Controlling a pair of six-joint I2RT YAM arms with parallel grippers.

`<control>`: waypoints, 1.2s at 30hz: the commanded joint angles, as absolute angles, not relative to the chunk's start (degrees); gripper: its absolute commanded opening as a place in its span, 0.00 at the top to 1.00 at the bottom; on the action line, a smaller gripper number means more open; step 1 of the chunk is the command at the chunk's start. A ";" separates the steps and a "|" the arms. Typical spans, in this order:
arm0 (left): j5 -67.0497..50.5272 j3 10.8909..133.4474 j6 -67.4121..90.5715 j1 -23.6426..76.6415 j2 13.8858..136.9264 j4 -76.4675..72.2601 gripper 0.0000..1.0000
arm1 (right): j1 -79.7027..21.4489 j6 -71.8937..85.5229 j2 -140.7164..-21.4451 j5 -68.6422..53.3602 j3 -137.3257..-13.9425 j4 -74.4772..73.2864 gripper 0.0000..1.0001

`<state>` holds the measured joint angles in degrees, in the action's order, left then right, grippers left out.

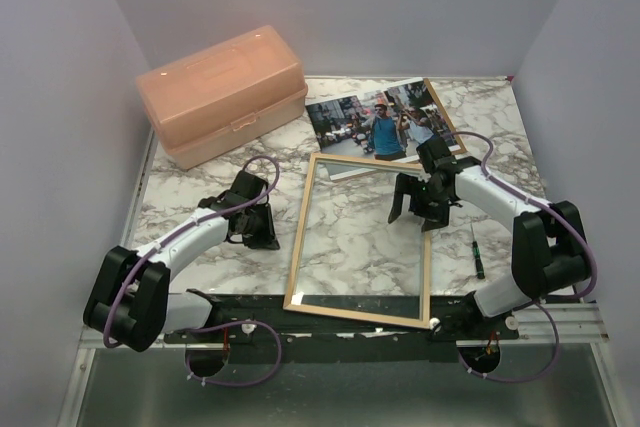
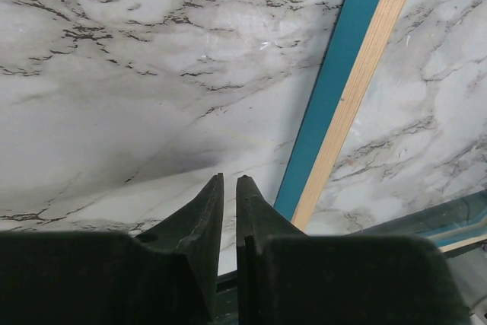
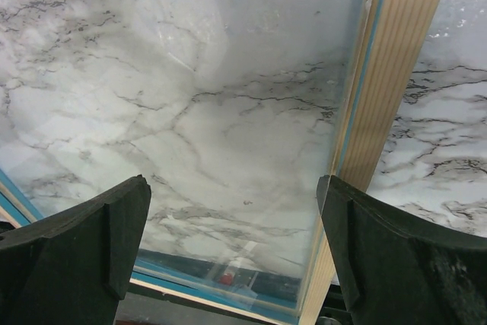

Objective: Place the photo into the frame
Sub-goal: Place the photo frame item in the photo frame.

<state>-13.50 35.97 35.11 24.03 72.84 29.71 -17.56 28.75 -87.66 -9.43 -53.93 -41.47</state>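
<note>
The frame [image 1: 300, 237] lies flat mid-table, light wood face up, with a clear pane in it. Its rail shows blue and wood in the left wrist view [image 2: 346, 89] and the right wrist view [image 3: 388, 81]. The photo [image 1: 375, 125] lies face up just behind the frame, its near edge at the frame's far rail. My left gripper [image 1: 262, 227] is shut and empty, low over the marble just left of the frame's left rail [image 2: 230, 179]. My right gripper [image 1: 412, 212] is open and empty, over the frame's far right part, above the pane and right rail [image 3: 232, 184].
A pink plastic box [image 1: 222, 92] stands at the back left. A small green-handled screwdriver [image 1: 477, 250] lies right of the frame. A brown board edge [image 1: 441, 112] shows along the photo's right side. Walls close in the table on three sides.
</note>
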 commanded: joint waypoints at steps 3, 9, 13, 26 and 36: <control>-12.69 36.19 34.89 24.17 71.32 30.04 0.82 | -17.66 29.36 -86.22 -5.50 -55.79 -43.85 0.00; -13.08 35.70 35.23 24.17 71.85 28.81 0.72 | -17.67 29.45 -85.02 -5.09 -57.01 -46.75 0.00; -14.05 35.75 35.33 24.17 73.00 27.49 0.64 | -17.67 29.62 -84.51 -2.48 -57.82 -49.05 0.00; -22.02 33.42 37.33 24.48 76.90 19.19 0.47 | -17.49 31.86 -86.56 0.51 -51.56 -45.55 0.00; -26.67 31.94 41.26 28.45 76.07 15.13 0.48 | -17.49 31.33 -90.45 -8.81 -50.15 -40.13 0.00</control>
<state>-23.42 33.08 39.20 26.30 76.07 17.41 -17.56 31.00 -88.77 -3.40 -50.92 -44.34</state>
